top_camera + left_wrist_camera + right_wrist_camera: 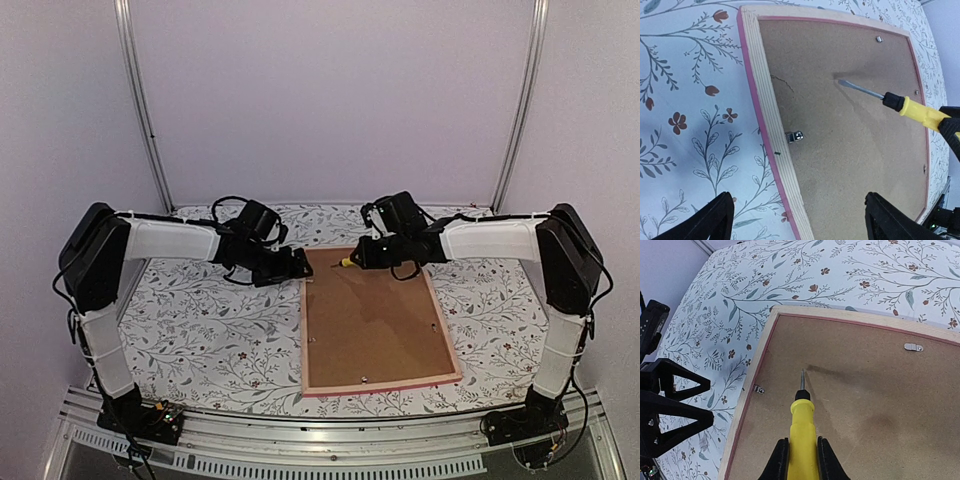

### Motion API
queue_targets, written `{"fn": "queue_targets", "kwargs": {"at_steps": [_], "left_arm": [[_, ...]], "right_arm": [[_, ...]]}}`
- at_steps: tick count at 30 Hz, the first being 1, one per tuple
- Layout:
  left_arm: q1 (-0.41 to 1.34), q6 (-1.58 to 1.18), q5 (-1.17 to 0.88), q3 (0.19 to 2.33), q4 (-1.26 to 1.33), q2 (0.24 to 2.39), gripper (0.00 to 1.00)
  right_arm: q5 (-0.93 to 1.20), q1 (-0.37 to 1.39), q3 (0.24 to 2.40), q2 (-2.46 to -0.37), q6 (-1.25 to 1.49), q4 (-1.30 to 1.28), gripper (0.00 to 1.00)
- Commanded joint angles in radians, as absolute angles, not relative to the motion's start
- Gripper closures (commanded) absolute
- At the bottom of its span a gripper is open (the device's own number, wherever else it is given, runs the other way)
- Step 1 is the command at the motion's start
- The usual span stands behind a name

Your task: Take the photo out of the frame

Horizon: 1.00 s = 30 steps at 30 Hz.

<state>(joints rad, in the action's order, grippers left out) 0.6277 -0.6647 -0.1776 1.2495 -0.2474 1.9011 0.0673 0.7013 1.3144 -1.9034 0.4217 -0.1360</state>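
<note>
Top external view: the pink-edged wooden frame (452,350) is laid face-down near the table's (200,330) front edge, brown fibreboard backing (370,320) up. A yellow-handled screwdriver (802,430) is gripped by the right gripper (801,455), tip over the backing's far end. The left gripper (795,220) is held wide beside the frame's far-left corner.

Colours as I see them from my station:
- frame (380,385): pink edge, pale raw-wood back rim.
- backing board (372,320): plain brown.
- screwdriver (802,432): yellow handle, black collar, silver shaft.
- desk (210,330) cover: white, grey-green branches, small rust-red flowers.
- clips (794,136): silver.
</note>
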Motion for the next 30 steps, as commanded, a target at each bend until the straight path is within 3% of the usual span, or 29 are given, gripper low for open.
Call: {"fn": "queue_targets", "kwargs": {"at_steps": [1,30], "left_arm": [[0.607,-0.727,-0.255,1.202,-0.174,1.867,0.08],[0.581,-0.788,-0.299,1.114,-0.101,1.871,0.09]], "right_arm": [[0.124,0.735,1.359,-1.942,0.408,-0.139,1.0],[0.155,0.781,1.433,-2.012,0.387,-0.148,1.0]]}}
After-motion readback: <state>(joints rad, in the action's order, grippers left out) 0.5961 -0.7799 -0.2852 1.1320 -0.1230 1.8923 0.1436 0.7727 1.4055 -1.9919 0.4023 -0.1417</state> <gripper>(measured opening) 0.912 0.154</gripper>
